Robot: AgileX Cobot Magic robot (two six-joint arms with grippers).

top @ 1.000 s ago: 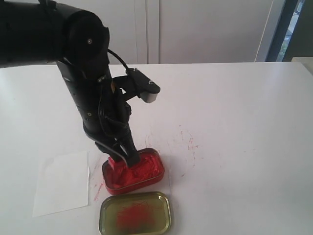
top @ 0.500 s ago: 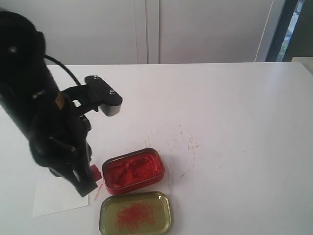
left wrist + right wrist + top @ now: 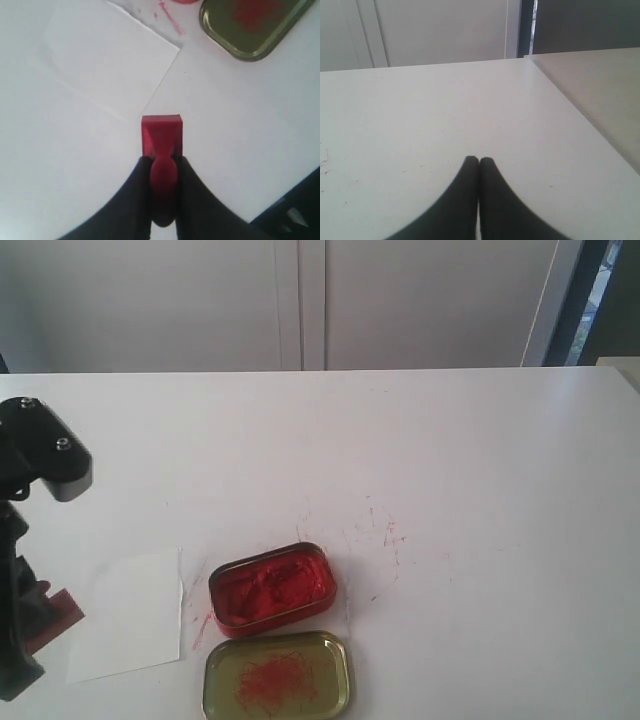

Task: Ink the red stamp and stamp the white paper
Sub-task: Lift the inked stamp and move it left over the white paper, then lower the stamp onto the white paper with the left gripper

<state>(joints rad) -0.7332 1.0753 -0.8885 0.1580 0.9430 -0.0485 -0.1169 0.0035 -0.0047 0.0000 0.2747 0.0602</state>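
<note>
My left gripper (image 3: 162, 162) is shut on the knobbed handle of the red stamp (image 3: 161, 136). The stamp's square base points down, just off one edge of the white paper (image 3: 100, 65). In the exterior view the stamp (image 3: 60, 612) and left gripper (image 3: 42, 625) are at the far left, by the left edge of the paper (image 3: 135, 615). How high the stamp is above the table I cannot tell. My right gripper (image 3: 479, 161) is shut and empty over bare table; it does not show in the exterior view.
The open tin of red ink (image 3: 272, 588) sits right of the paper. In front of it lies a shallow gold tray (image 3: 277, 677) smeared with red, also in the left wrist view (image 3: 252, 25). Red scribble marks (image 3: 385, 535) stain the white tabletop (image 3: 480, 490).
The left arm lifted the stamp out of the ink tin and swung it left across the paper to the far left edge. The tin and tray now show in full.
</note>
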